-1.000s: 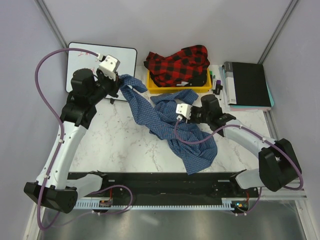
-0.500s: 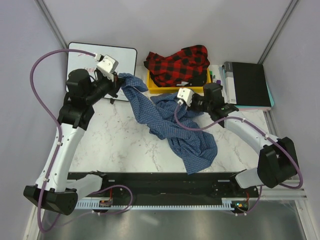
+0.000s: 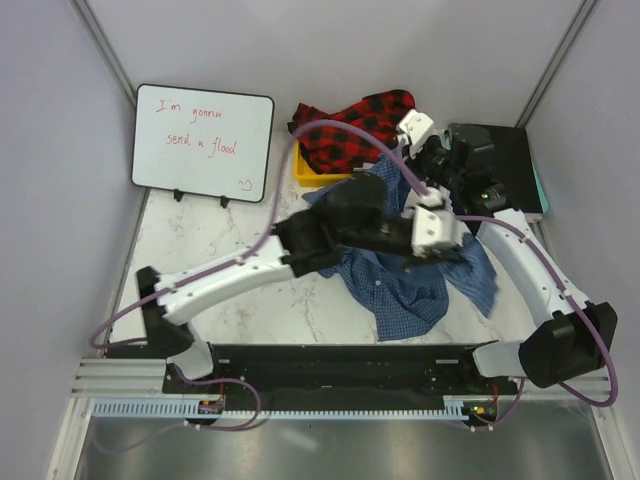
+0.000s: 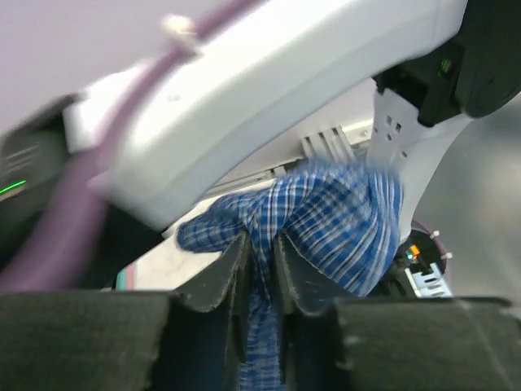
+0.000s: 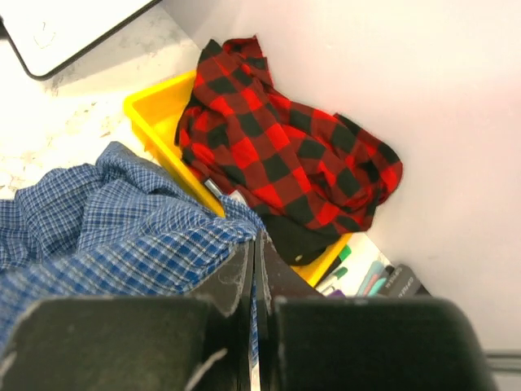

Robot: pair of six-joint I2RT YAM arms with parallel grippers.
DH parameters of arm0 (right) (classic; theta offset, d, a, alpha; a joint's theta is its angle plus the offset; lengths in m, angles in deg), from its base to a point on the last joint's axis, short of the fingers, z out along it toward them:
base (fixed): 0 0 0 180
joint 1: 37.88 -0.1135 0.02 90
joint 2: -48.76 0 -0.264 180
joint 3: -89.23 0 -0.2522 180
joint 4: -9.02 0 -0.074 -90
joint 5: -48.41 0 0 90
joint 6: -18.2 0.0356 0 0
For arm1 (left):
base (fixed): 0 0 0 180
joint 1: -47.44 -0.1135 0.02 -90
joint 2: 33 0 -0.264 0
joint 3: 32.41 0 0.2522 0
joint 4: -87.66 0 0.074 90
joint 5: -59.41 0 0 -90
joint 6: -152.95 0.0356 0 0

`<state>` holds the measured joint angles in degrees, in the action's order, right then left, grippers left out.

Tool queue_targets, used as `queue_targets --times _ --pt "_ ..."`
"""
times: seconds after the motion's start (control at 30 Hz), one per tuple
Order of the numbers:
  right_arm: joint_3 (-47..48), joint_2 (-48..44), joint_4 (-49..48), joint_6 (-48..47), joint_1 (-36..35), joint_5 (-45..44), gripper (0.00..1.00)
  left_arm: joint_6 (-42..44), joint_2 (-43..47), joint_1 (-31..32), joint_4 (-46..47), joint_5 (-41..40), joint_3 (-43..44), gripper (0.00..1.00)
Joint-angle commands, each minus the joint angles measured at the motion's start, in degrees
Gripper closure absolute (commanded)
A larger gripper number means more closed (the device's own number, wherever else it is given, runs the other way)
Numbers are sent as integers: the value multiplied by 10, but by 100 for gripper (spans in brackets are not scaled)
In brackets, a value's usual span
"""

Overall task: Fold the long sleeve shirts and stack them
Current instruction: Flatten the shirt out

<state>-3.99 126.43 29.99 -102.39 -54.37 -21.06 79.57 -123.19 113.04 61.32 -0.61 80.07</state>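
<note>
The blue checked shirt [image 3: 405, 285] lies bunched on the marble table right of centre. The red-and-black plaid shirt [image 3: 352, 128] lies heaped in a yellow bin [image 3: 304, 176] at the back. My left arm reaches across to the right. Its gripper [image 3: 452, 245] is slightly open around a fold of the blue shirt [image 4: 342, 220], as the left wrist view [image 4: 259, 244] shows. My right gripper [image 3: 397, 160] is at the back by the bin, shut on an edge of the blue shirt [image 5: 122, 236], with the plaid shirt [image 5: 277, 147] just beyond its fingertips [image 5: 255, 244].
A whiteboard [image 3: 205, 140] with red writing stands at the back left. A black notebook [image 3: 500, 160] lies at the back right, with markers [image 5: 358, 277] between it and the yellow bin [image 5: 155, 114]. My left arm lies across the middle of the table.
My left arm has swung from the back left across to the right, carrying its shirt corner. My right gripper has moved back towards the bin. The blue shirt has shifted right.
</note>
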Motion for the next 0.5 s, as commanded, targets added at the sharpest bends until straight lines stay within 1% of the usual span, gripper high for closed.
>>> queue_targets --times 0.0,0.03,0.07,0.1,0.13,0.17,0.2,0.23,0.3,0.33,0.37,0.43,0.47 --pt "-3 -41 -16 19 26 5 100 64 -102 59 10 -19 99 52" --pt "-5 -42 -16 20 33 10 100 49 -100 58 12 -19 99 47" --pt "-2 -39 -14 23 42 17 100 27 -85 50 22 -15 66 37" --pt "-1 -39 -15 25 58 23 100 19 -63 46 41 -13 27 30" --pt "5 -38 -15 26 65 33 100 16 4 40 63 -1 -79 28" --pt "8 -37 -16 26 76 37 100 31 40 41 98 1 -137 20" --pt "11 -34 -17 30 80 42 100 39 73 41 110 -1 -191 18" --pt "13 -31 -18 30 82 49 100 42 129 41 113 -25 -280 18" --pt "13 -28 -25 35 90 49 100 43 163 37 85 -68 -346 18" --pt "10 -27 -27 37 94 50 100 52 172 32 66 -83 -396 19" --pt "8 -27 -31 37 100 55 100 89 179 31 49 -91 -418 19" --pt "1 -30 -31 32 103 56 100 130 172 30 35 -117 -474 19" --pt "-1 -32 -31 29 103 51 100 160 149 30 35 -127 -483 18"
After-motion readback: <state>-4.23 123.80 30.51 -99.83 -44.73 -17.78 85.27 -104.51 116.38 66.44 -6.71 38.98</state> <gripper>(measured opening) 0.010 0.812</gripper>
